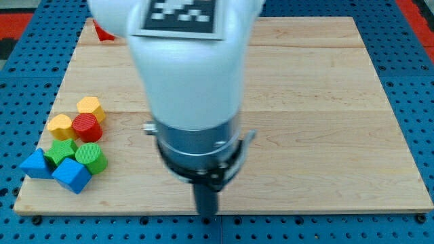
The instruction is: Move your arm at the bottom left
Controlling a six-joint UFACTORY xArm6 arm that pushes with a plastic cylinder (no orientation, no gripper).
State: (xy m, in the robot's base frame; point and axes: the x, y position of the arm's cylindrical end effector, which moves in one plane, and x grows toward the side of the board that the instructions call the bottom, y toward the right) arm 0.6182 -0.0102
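My tip (206,215) is at the end of the dark rod, at the view's bottom edge of the wooden board (319,122), near the middle. A cluster of blocks lies far to its left: a yellow hexagon (89,107), a yellow block (60,125), a red cylinder (87,127), a green star (62,150), a green cylinder (90,157), a blue triangle-like block (36,165) and a blue cube (71,175). The tip touches none of them. A red block (103,32) shows partly at the view's top left, behind the arm.
The white arm body (186,74) with a black-and-white marker on top hides the board's middle and top centre. A blue perforated surface (413,74) surrounds the board.
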